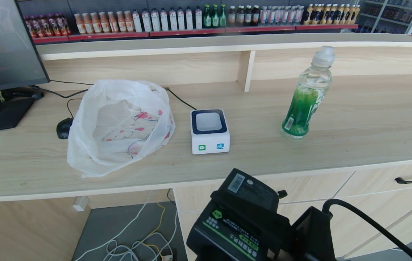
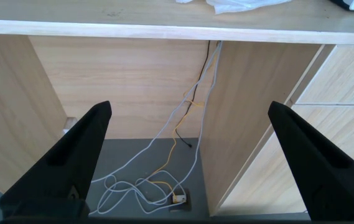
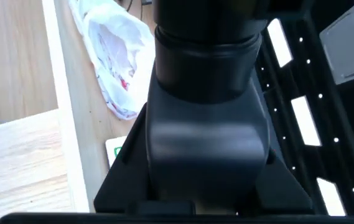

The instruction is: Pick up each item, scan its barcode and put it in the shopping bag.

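**Green drink bottle stands upright on the checkout bench**
The barcode scanner sits between the bottle and the white shopping bag, close beside the bag. The left tool hangs below the bench edge, spread wide and holding nothing. The right tool is holding a black item.

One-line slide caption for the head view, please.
Wooden counter with an open white shopping bag at left, a barcode scanner in the middle and a green-labelled bottle upright at right.
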You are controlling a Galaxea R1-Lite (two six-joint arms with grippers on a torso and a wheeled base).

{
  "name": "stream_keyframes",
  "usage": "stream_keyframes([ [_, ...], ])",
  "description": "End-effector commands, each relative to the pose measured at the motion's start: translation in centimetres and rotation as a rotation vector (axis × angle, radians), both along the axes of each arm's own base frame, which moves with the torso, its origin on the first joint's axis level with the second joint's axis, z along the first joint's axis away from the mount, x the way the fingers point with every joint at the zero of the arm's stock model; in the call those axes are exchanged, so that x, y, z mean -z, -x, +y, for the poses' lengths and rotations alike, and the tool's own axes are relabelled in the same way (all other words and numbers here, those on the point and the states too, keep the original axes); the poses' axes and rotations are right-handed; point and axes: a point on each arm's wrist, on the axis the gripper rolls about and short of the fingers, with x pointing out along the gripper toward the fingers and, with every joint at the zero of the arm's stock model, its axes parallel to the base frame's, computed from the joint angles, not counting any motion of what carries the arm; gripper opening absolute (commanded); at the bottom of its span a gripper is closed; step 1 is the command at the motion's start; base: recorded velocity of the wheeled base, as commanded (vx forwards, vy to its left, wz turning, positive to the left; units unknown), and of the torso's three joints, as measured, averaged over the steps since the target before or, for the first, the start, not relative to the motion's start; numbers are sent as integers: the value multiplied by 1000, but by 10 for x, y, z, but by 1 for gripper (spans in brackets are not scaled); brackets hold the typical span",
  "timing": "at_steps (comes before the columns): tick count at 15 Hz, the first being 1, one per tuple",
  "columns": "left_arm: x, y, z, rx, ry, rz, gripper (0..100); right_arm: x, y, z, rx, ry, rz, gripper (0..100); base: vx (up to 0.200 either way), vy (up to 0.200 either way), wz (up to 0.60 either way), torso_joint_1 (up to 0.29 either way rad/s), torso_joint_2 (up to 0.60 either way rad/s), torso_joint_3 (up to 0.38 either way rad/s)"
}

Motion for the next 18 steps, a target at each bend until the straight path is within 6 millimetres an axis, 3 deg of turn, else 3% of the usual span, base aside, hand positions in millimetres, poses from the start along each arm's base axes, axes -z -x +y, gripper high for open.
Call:
stream_keyframes([
  [1, 0, 0, 0, 0, 0, 0, 100, -16, 8, -7, 23, 10, -130, 0, 0, 0, 0, 0, 0, 0],
  [18, 0, 0, 0, 0, 0, 0, 100, -23, 12, -8, 57, 66, -268, 0, 0, 0, 0, 0, 0, 0],
])
